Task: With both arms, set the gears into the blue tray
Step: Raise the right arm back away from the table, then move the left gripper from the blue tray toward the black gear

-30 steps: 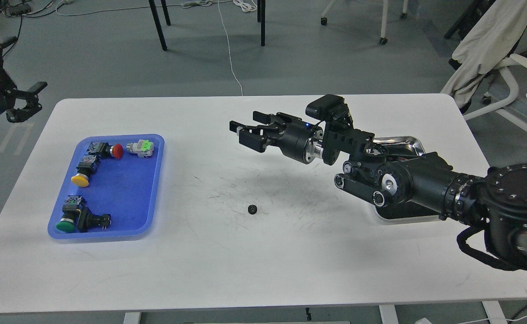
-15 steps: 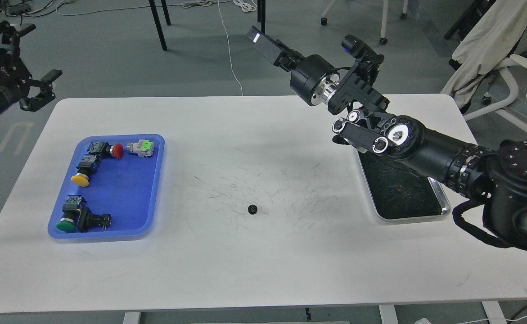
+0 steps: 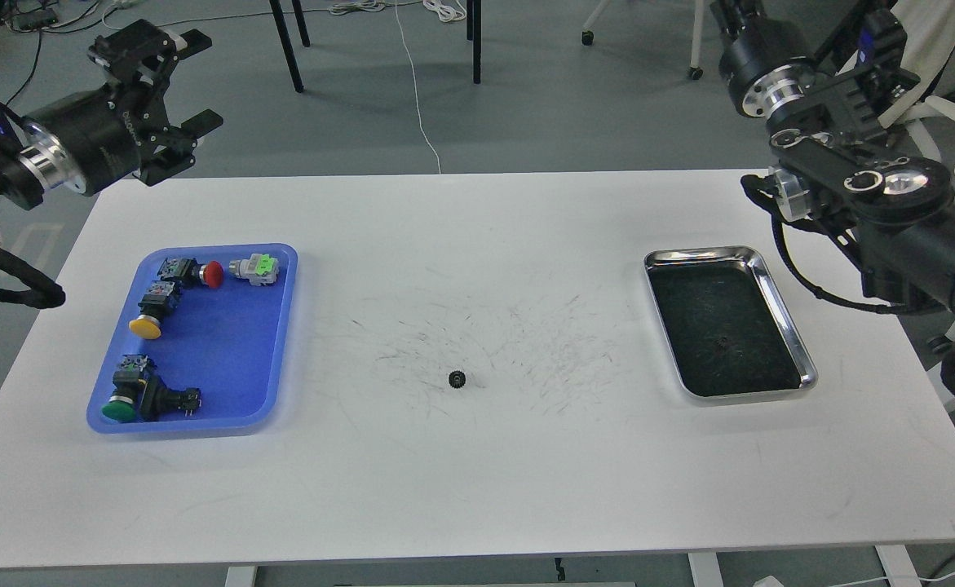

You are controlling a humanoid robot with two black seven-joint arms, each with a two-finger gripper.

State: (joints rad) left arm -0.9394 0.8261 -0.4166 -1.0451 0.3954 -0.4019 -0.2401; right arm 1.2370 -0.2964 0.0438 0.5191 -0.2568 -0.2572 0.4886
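One little gear (image 3: 457,378) is lying alone on the white table (image 3: 477,489).
The left gripper (image 3: 179,86) is hanging spread wide, empty, far from the blue tray (image 3: 224,359); the right gripper's fingers are out of sight.

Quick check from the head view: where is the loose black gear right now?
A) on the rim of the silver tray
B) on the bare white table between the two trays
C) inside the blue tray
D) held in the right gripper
B: the gear lies alone on the white table, apart from the blue tray on its left and the silver tray on its right.
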